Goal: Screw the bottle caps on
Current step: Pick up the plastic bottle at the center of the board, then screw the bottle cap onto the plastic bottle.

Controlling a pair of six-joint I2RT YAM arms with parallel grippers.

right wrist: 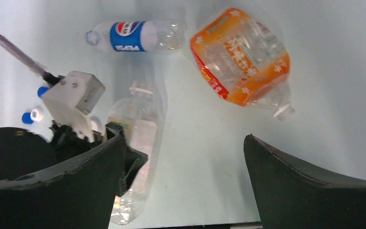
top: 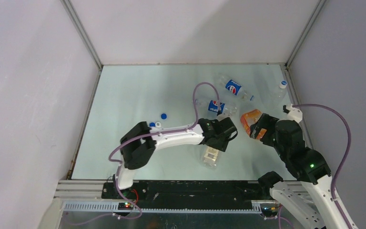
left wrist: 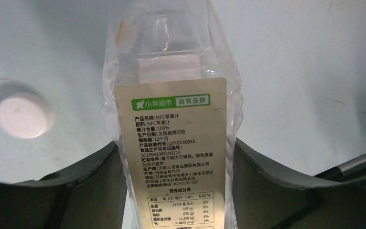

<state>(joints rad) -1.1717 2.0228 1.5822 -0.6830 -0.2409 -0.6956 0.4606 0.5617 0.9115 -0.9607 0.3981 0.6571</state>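
Note:
My left gripper (top: pixel 220 137) is shut on a clear bottle with a beige label (top: pixel 210 156) that lies on the table; in the left wrist view both fingers (left wrist: pixel 81 191) press the sides of this bottle (left wrist: pixel 171 138). A white cap (left wrist: pixel 24 116) lies just left of it. Two blue caps (top: pixel 163 115) (top: pixel 151 124) and a white cap (top: pixel 158 124) lie at the centre left. My right gripper (top: pixel 256 128) (right wrist: pixel 183 143) is open and empty, well above an orange-labelled bottle (right wrist: pixel 240 57), which lies open-necked on its side.
Two blue-labelled Pepsi bottles (top: pixel 233 87) (top: pixel 216 106) lie behind the grippers. A clear bottle with a blue-and-white cap (top: pixel 283 83) lies by the right wall. Walls close in the table on the left, back and right.

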